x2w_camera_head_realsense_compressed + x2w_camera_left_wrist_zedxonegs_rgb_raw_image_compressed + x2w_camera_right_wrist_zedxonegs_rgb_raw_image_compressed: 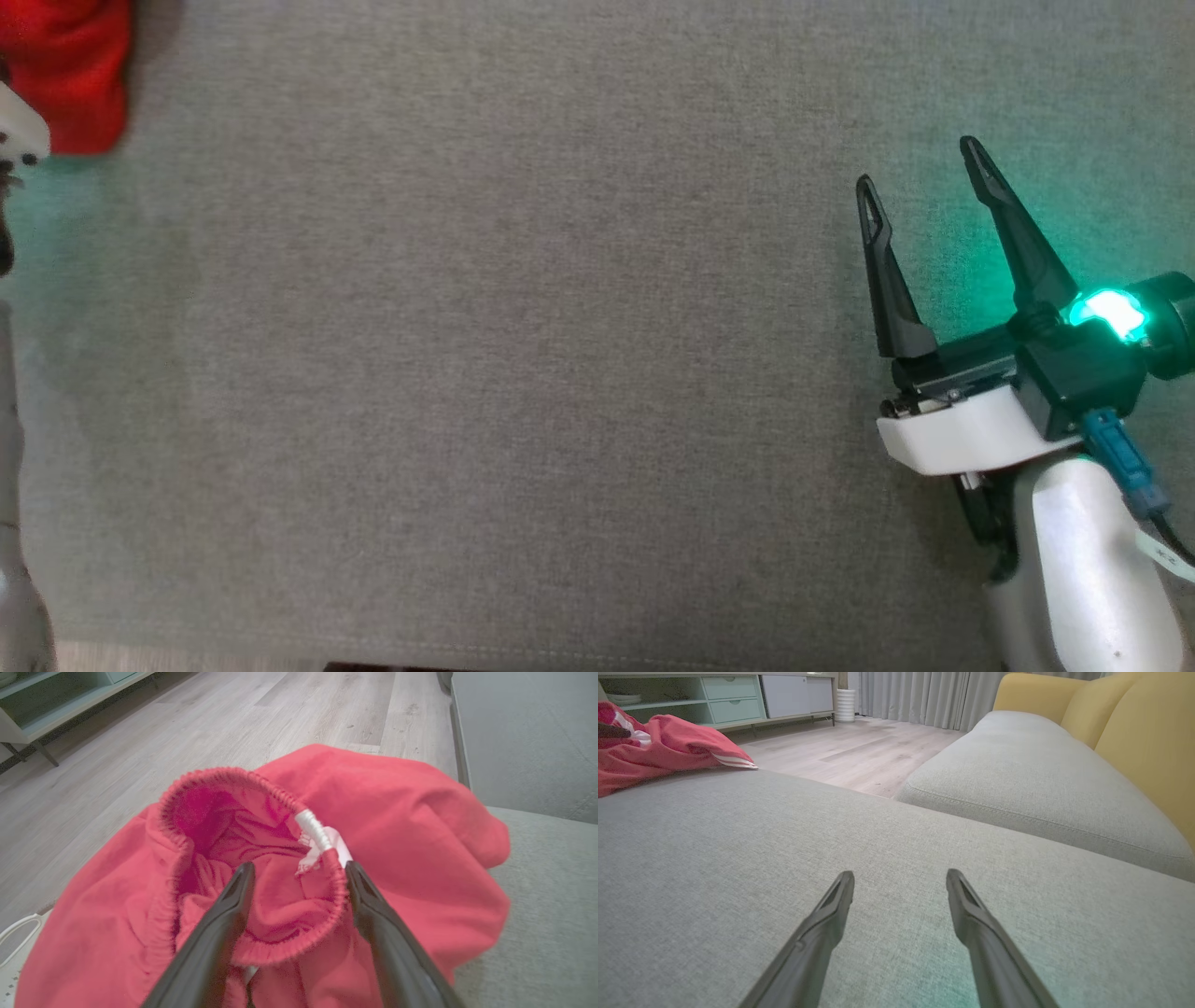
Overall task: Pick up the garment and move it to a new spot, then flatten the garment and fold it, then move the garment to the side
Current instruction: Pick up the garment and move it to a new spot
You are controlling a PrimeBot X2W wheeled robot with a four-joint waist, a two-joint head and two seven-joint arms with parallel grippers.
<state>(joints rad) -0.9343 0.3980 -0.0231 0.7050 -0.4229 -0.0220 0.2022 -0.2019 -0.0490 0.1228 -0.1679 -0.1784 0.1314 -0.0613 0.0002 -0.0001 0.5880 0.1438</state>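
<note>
We see left gripper (299, 870) spread over the red garment (397, 812) waistband (possibly touching); right gripper (919, 163) spread over grey cushion (467, 373).

**Red garment (411, 826) lying in a heap**

The garment is lying crumpled and bunched at the edge of the grey cushion (546, 914). Its elastic waistband (224, 775) is gaping open in a ring, and a white label (314, 830) is sitting on the band. White stripes (733, 760) are showing along one hem.
</note>
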